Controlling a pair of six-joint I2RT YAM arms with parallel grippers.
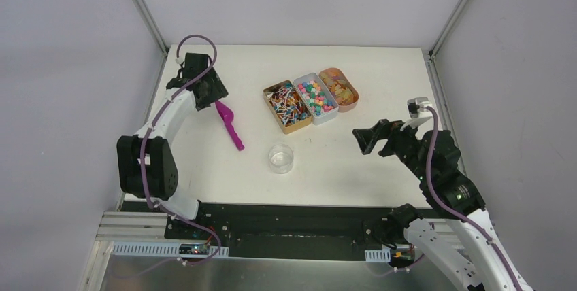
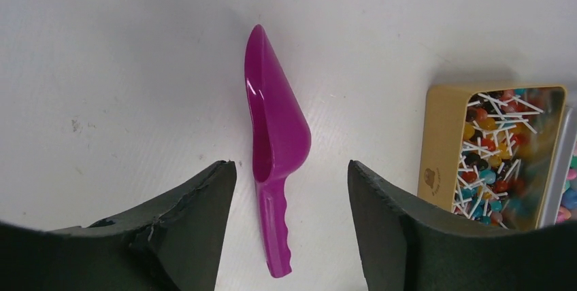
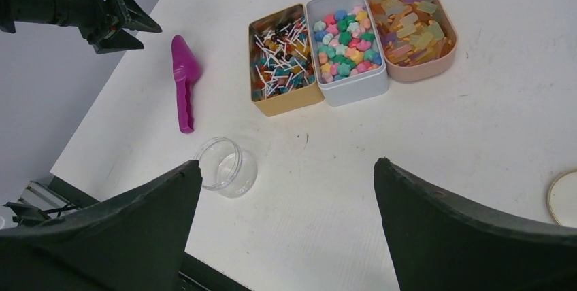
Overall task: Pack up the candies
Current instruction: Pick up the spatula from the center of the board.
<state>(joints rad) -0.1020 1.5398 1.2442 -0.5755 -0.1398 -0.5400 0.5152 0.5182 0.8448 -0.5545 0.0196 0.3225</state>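
left gripper (image 2: 291, 168): partly open, nothing in it. One jaw sits on each side of the scoop's handle, not touching as far as I can tell.
scoop (image 2: 275, 128): magenta plastic, lying flat on the table (image 1: 381, 168) with the handle end pointing at my wrist cam and the bowl end away. That's why I'm lined up this way: the handle is the narrow bit my jaws can actually pinch.
candies (image 3: 343, 39): all in their tins at the far middle of the table, well apart from my left side. Stick ones are in the gold tin (image 1: 287, 107), pastel lumps in the white tin (image 1: 317, 97), and flat yellowish-orange ones in the pink oval tin (image 1: 339, 88). The tins sit touching in a row.
jar (image 1: 280, 158): clear, open on top, looks empty, sitting near the tins on my side of them. My guess is that's where the sweets go, so it's parked close for a short carry.
right gripper (image 3: 286, 163): jaws wide open, holding nothing, hovering above the table on the right, looking at the jar and tins. Looks like it's just keeping out of the way.
round disc (image 3: 563, 198): at the edge of the right wrist view. Maybe the jar lid, can't say for sure.
why a scoop at all: the pieces are tiny, so I'd guess picking them one by one with these fat pads would be a pain.
stage: very early I reckon, nothing packed yet.
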